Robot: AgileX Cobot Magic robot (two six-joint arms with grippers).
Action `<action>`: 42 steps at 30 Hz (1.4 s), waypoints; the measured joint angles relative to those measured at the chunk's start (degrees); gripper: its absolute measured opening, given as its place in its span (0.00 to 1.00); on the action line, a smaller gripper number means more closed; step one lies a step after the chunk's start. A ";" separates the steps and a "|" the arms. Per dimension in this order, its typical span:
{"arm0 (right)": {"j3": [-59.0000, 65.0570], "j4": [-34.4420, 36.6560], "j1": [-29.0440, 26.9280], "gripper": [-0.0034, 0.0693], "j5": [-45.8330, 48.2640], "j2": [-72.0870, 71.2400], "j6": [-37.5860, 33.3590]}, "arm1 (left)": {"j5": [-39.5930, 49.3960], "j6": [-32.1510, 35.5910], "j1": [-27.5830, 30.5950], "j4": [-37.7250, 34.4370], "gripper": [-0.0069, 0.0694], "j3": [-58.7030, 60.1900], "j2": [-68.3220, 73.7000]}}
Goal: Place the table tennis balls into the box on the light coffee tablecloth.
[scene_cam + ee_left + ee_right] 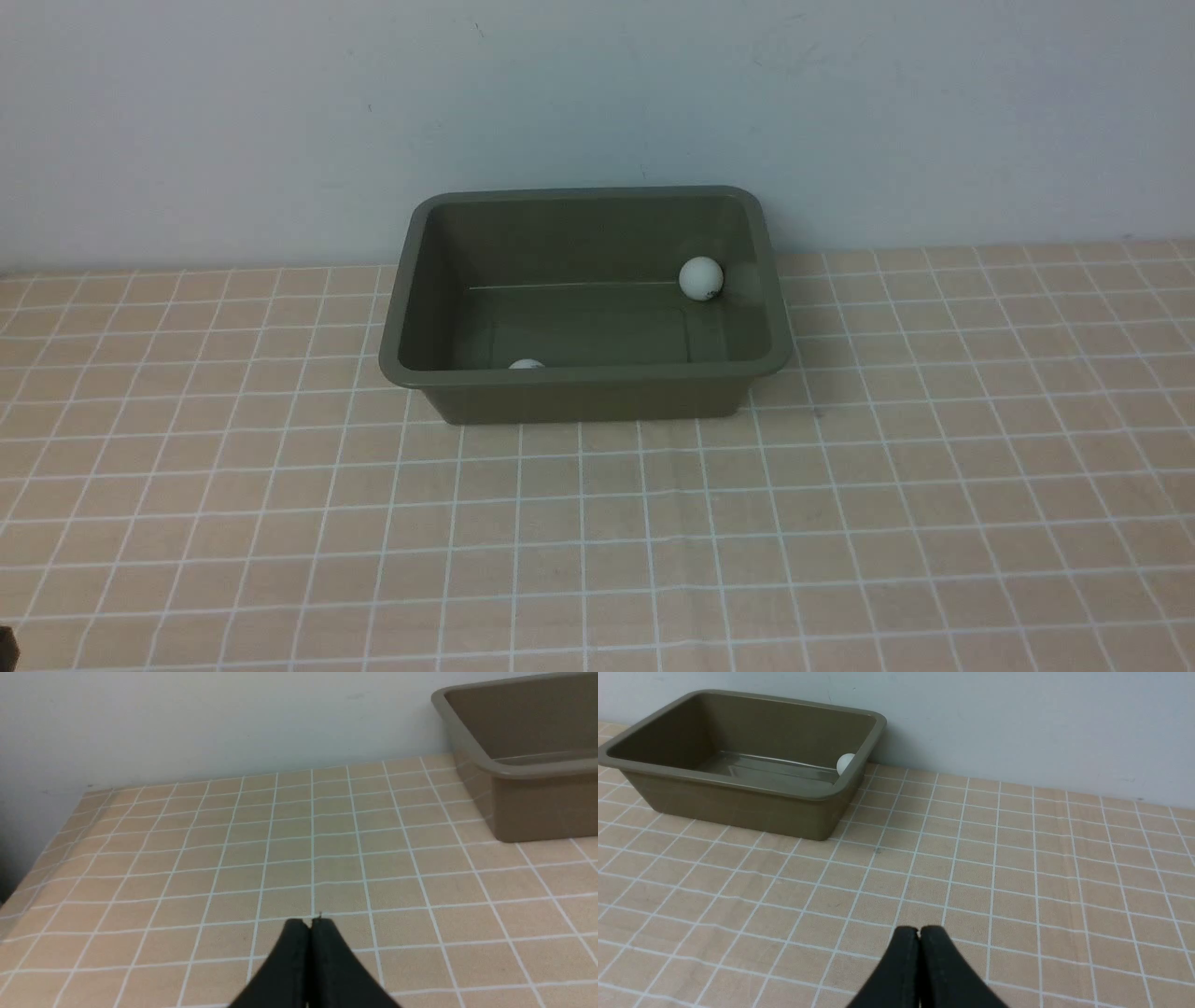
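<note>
From my remote station I find the box [586, 303] standing upright on the tablecloth [597, 523], against the back wall [597, 103], about midway across the front view. Two balls are visible inside it. One ball [701, 278] rests at the box's right end, near the far corner, with a small dark mark on its lower side. The second ball [527, 364] lies against the near wall, left of centre, and only its top shows above the rim. I see no other ball in any view.

Neither arm reaches into the front view. A small dark object sits at the lower left corner of that view; I cannot tell what it is.

Left gripper [310, 921]: it is held low over bare cloth, well to the left of the box, pointing towards the wall. Its fingers [292, 961] are pressed together with nothing between them.

Right gripper [919, 930]: it is held high over bare cloth, well to the right of and nearer than the box, also pointing towards the wall. Its fingers [901, 966] meet tip to tip and grip nothing. This view shows only the right-end ball, partly hidden by the rim.
</note>
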 joint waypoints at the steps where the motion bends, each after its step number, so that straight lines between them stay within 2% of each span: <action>1: 0.00 0.00 0.00 0.02 0.00 0.00 0.00 | 0.00 0.00 0.00 0.00 0.00 0.00 0.00; 23: 0.00 0.00 0.00 0.02 0.00 0.00 0.00 | 0.56 0.00 0.00 -0.18 0.00 0.06 0.00; 27: 0.00 -0.67 0.00 0.02 -0.32 0.00 -1.82 | 0.56 0.00 0.00 -0.18 0.00 0.06 0.00; 33: 1.41 -5.16 0.00 0.02 -7.75 -0.07 -4.32 | 0.56 0.00 0.00 -0.18 0.00 0.06 0.00; 42: 21.13 -6.42 0.00 0.02 -29.59 -2.91 -3.85 | 0.62 0.00 0.00 -0.18 0.00 0.08 0.00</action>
